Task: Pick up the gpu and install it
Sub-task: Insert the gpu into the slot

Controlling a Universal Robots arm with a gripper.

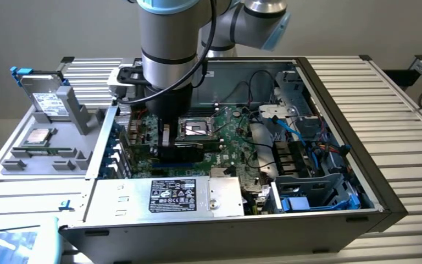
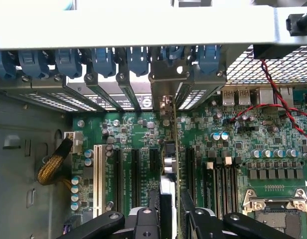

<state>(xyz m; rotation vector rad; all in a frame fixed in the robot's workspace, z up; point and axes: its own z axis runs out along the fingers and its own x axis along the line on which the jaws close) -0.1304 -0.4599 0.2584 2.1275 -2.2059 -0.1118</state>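
Jaws of the gripper [image 2: 171, 219] clamp the gpu [image 2: 173, 144] edge-on over a motherboard [image 2: 243, 144] slot, at 9 o'clock from the processor socket [image 1: 196, 127] in the exterior view. Seating seems underway; it calls for a straight, level press.

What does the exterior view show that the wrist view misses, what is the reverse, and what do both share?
Exterior view alone: the hard drive on its grey stand and the labelled power supply. Wrist view alone: the white PCI slot and the yellow-sleeved cable. Both: the green motherboard, the CPU socket and the gpu standing on edge.
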